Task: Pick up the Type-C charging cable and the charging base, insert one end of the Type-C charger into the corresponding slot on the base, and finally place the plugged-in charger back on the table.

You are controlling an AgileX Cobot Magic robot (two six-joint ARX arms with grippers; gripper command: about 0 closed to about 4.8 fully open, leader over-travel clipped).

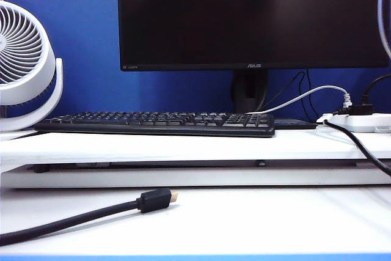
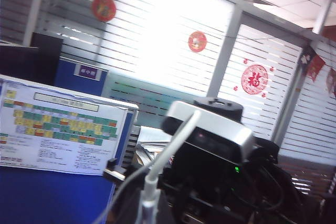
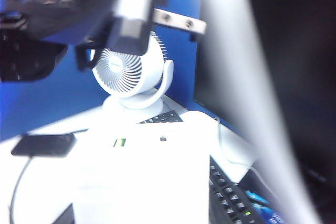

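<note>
Type-C charging cable (image 2: 169, 148) rises white from your left gripper (image 2: 157, 211), its jaws pinched tight on the cable near the plug, up off the table (image 1: 201, 218). Your right gripper, fingers hidden, appears half-spread around the charging base (image 3: 142, 182), held aloft with the fan (image 3: 123, 69) and keyboard (image 1: 159, 123) behind.
</note>
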